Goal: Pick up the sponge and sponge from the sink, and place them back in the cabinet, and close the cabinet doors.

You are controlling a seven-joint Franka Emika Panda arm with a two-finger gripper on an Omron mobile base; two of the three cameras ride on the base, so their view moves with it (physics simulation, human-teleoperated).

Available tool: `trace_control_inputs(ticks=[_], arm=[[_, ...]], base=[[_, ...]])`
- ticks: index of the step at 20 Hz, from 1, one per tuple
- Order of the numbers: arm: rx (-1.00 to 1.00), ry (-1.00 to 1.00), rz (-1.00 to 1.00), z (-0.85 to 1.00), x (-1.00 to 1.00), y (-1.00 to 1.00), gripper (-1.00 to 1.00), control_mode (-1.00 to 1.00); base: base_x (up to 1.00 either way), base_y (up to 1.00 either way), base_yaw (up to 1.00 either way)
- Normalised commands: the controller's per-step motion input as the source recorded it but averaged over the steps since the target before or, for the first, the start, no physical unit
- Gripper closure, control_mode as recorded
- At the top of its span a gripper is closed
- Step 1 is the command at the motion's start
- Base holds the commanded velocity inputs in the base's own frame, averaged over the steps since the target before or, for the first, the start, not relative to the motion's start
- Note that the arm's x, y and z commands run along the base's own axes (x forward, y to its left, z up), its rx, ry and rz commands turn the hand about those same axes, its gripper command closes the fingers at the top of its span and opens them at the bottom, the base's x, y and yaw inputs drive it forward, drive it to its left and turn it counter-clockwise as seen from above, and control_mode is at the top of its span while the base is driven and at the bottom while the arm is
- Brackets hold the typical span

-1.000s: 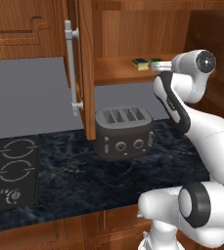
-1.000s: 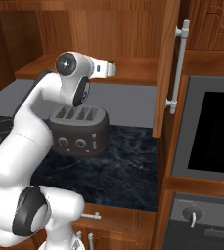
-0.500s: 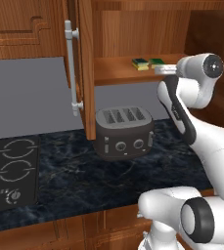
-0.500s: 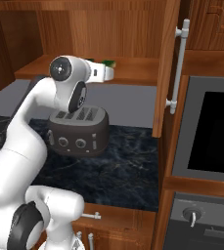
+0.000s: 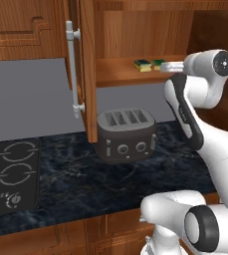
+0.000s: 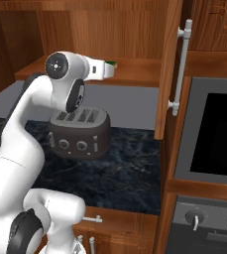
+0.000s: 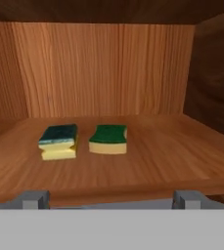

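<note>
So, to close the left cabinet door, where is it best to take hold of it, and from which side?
Probably the long silver bar handle on the left cabinet door. It stands upright and off the wood on two posts, so the open gripper, now facing the two sponges, could close across the middle of the bar, coming from the handle's face side.

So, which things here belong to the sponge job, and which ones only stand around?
Belong to the job:
- left sponge
- right sponge
- cabinet shelf
- open left door
- open right door

Just standing around:
- toaster
- stove
- oven
</note>
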Motion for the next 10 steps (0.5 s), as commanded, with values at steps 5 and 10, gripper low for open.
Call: trace_control_inputs(ticks=[5, 10], arm=[[0.00, 0.00, 0.00, 0.09, -0.36, 0.00, -1.00, -1.00], [-0.02, -0.05, 0.00, 0.00, -0.63, 0.11, -1.00, -1.00]], base=[[0.00, 0.00, 0.00], [0.00, 0.00, 0.00]])
